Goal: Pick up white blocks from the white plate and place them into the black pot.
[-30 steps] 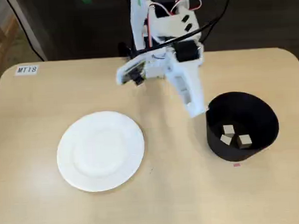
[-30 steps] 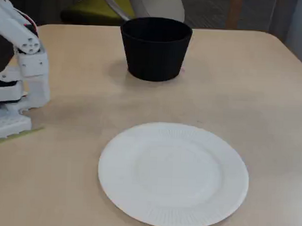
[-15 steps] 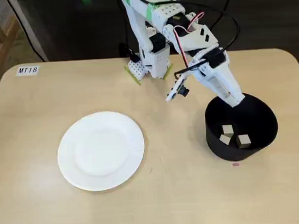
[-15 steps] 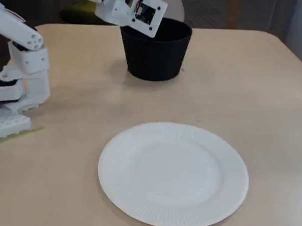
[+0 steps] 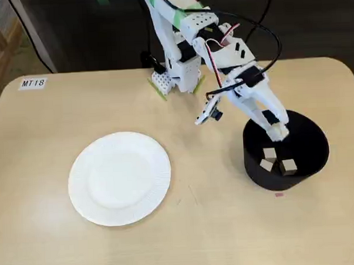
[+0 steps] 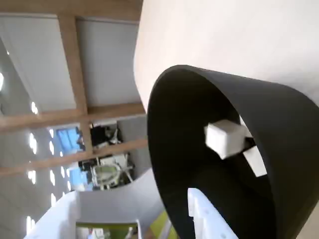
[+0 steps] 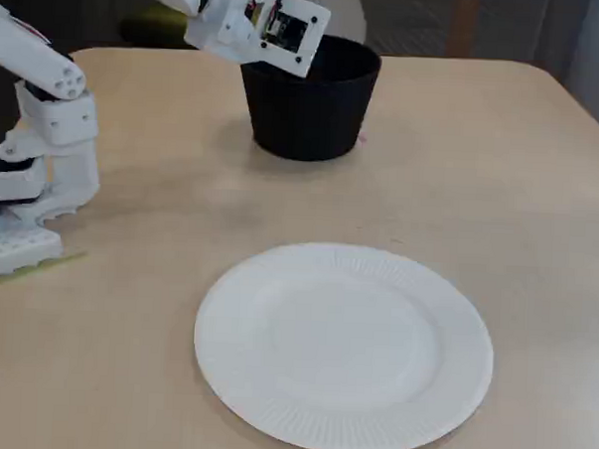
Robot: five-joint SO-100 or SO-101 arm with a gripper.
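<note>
The white plate [image 5: 120, 177] lies bare at the table's left, and it fills the near part of a fixed view [image 7: 344, 346]. The black pot [image 5: 256, 175] stands at the right with three white blocks [image 5: 270, 154] on its floor. My gripper [image 5: 276, 131] hangs over the pot's far-left rim with its tip pointing inside. Its tip looks cream-coloured, and I cannot make out the jaws. The wrist view looks into the pot [image 6: 289, 124], where the blocks [image 6: 227, 138] lie, with two white fingers [image 6: 202, 216] at the bottom edge. In a fixed view the wrist [image 7: 278, 30] hides the tip behind the pot [image 7: 309, 111].
The arm's base [image 5: 177, 77] stands at the table's far edge. A label reading MT18 [image 5: 32, 83] is stuck at the far left corner. A small pink mark [image 5: 279, 194] lies just in front of the pot. Cables trail off behind the arm.
One second ago the arm was held higher, just left of the pot. It has since swung out to the pot, and the gripper tip has dipped lower over the rim. Plate and blocks are unmoved.
</note>
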